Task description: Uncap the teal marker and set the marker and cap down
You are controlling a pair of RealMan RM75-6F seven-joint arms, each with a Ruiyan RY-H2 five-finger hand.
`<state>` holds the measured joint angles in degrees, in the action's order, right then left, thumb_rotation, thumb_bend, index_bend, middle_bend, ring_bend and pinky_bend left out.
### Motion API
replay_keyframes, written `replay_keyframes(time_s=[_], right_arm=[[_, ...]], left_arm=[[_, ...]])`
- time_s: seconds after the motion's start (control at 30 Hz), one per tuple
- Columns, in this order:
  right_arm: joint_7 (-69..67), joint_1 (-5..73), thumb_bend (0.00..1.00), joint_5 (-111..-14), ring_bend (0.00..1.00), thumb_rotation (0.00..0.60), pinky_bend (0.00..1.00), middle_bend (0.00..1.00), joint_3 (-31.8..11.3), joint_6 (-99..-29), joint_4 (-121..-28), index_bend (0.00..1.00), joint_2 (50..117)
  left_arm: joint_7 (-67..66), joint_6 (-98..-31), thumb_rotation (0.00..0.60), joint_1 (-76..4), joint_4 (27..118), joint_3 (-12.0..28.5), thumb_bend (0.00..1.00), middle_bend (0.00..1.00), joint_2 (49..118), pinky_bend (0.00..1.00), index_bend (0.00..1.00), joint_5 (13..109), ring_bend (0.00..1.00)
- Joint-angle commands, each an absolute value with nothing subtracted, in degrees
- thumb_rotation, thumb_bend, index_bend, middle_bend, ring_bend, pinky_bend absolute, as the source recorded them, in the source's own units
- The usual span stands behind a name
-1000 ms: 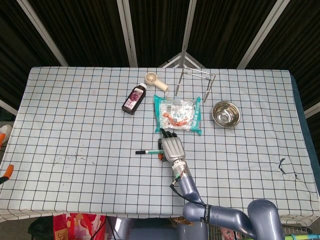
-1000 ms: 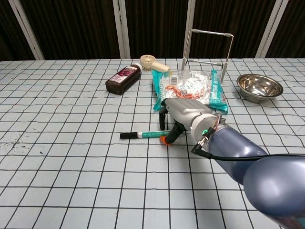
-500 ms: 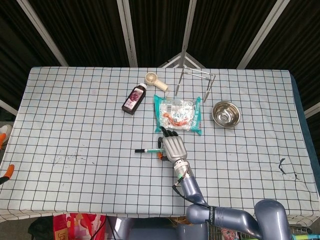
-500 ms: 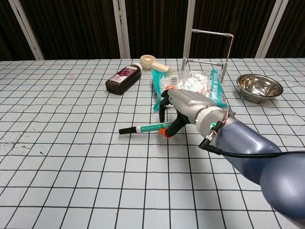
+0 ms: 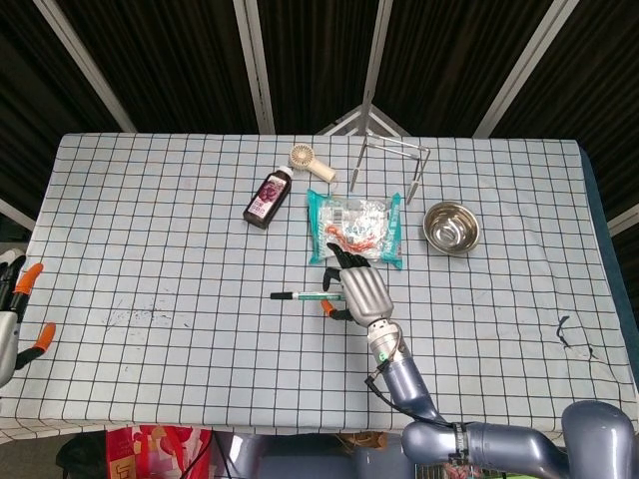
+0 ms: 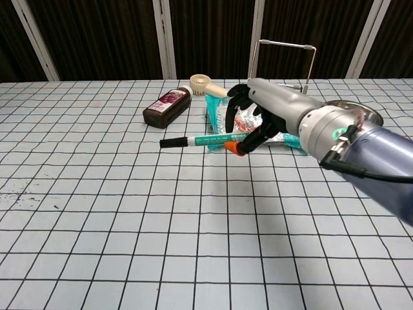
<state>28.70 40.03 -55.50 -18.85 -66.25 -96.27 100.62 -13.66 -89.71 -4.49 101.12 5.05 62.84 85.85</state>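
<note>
The teal marker [image 5: 305,295] [image 6: 210,139] with its black cap [image 6: 169,142] on the left end is off the checked tablecloth, lying level. My right hand [image 5: 359,287] [image 6: 268,113] grips its right end, and an orange fingertip shows under the barrel. In the chest view the marker hangs in front of the snack packet. My left hand [image 5: 14,311] shows only at the left edge of the head view, beside the table, fingers spread and holding nothing.
A dark bottle [image 5: 267,198] [image 6: 166,106] and a small cream fan [image 5: 310,162] [image 6: 208,86] lie at the back. A teal snack packet [image 5: 355,228], a wire rack [image 5: 392,165] [image 6: 284,64] and a steel bowl [image 5: 450,228] stand behind and to the right of my right hand.
My right hand has lifted the marker off the cloth and carried it almost straight up. My left hand has come into the head view at the left edge.
</note>
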Motion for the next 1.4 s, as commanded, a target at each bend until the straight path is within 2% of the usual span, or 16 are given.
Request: replay_keyframes(time_s=[0.03, 0.27, 0.5, 0.77, 1.4], right_arm=[[29.67, 38.24, 0.47, -56.14, 0.18, 0.6, 0.19, 0.1, -19.37, -69.01, -104.58, 0.76, 95.53], [34.76, 38.33, 0.48, -52.93, 0.18, 0.6, 0.19, 0.1, -21.96, -73.38, -115.27, 0.76, 91.46], [41.05, 41.57, 0.48, -48.0, 0.18, 0.6, 0.19, 0.1, -25.46, -77.67, -119.96, 0.76, 92.26], [42.3, 46.0, 0.49, -45.19, 0.18, 0.6, 0.19, 0.1, -27.19, -78.8, -118.75, 0.76, 95.85], [40.46, 49.65, 0.5, -45.69, 0.18, 0.6, 0.19, 0.1, -26.15, -79.45, -117.22, 0.77, 98.19]], left_arm=[[-14.99, -89.64, 0.6, -5.6, 102.77, 5.11, 0.44, 0.0, 64.43, 0.0, 0.13, 87.67, 0.0], [-15.77, -90.58, 0.6, -7.54, 105.72, 5.79, 0.43, 0.0, 68.72, 0.0, 0.2, 92.35, 0.0], [-19.51, -89.37, 0.6, -9.52, 108.07, 6.22, 0.43, 0.01, 72.59, 0.0, 0.25, 94.45, 0.0], [-21.03, -90.32, 0.6, -11.06, 107.75, 7.26, 0.43, 0.06, 77.94, 0.0, 0.31, 97.21, 0.0], [-22.73, -89.41, 0.6, -13.86, 103.81, 9.79, 0.43, 0.09, 83.37, 0.0, 0.36, 95.73, 0.0]])
